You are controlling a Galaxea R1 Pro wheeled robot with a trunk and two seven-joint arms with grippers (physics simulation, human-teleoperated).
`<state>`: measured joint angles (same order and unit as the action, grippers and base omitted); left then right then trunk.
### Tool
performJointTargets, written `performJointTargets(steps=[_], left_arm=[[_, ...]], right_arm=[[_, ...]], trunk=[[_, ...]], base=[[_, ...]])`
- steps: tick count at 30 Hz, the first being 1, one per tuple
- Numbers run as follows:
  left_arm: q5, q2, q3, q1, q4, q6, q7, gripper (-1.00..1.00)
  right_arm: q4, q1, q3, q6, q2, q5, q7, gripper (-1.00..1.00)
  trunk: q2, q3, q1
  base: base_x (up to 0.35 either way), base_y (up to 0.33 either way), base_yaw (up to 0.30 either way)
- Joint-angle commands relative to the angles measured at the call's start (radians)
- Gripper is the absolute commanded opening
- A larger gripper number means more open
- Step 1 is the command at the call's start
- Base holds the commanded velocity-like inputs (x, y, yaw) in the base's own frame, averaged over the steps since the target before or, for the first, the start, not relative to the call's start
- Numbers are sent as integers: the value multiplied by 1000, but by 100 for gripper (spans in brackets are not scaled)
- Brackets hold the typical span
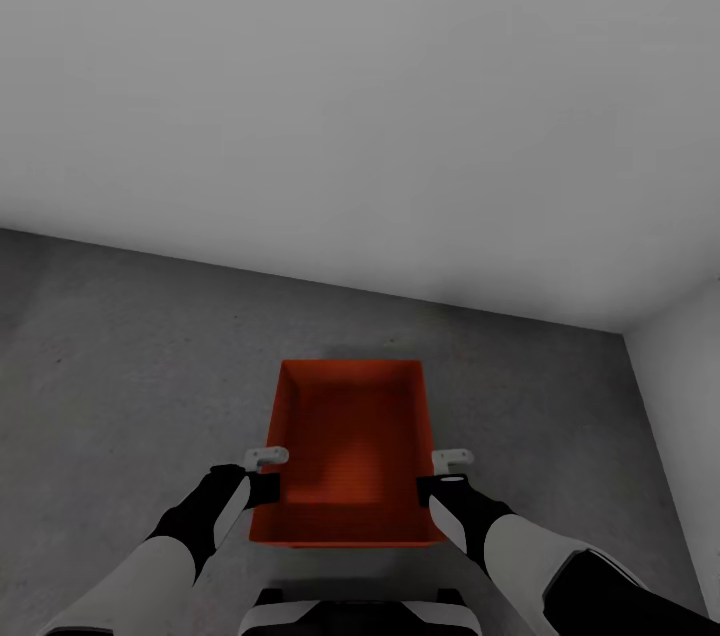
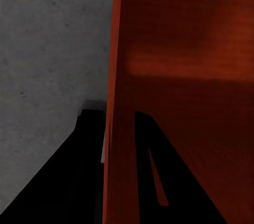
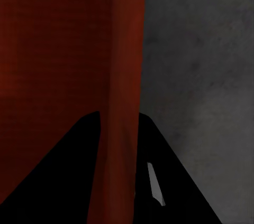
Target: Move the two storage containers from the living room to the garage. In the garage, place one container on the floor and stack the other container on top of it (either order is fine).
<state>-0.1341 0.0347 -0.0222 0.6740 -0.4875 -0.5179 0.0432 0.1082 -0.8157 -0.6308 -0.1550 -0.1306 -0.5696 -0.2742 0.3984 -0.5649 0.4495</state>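
Head view: left claw [image 1: 268, 472], right claw [image 1: 446, 472] each clamp storage container [image 1: 350, 436] wall; unlabelled.

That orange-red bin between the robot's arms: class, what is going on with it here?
The robot holds one storage container with both arms, the left gripper on one side wall and the right gripper on the other. Each wrist view shows a wall between the fingers. It is in the garage, over the grey concrete floor, near a corner of the pale walls. Whether the bin rests on the floor cannot be told.
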Motion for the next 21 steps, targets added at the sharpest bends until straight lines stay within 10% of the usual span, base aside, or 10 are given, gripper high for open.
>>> performJointTargets(steps=[1,21], left_arm=[[34,-1,-9,0,-3,29,25,-100],[32,-1,-9,1,-8,29,23,-100]], right_arm=[[-13,-1,-12,-6,0,-12,-11,-100],[-13,-1,-12,-7,0,-12,-11,-100]], trunk=[[2,-1,1],[2,-1,1]], base=[[0,0,0],[0,0,0]])
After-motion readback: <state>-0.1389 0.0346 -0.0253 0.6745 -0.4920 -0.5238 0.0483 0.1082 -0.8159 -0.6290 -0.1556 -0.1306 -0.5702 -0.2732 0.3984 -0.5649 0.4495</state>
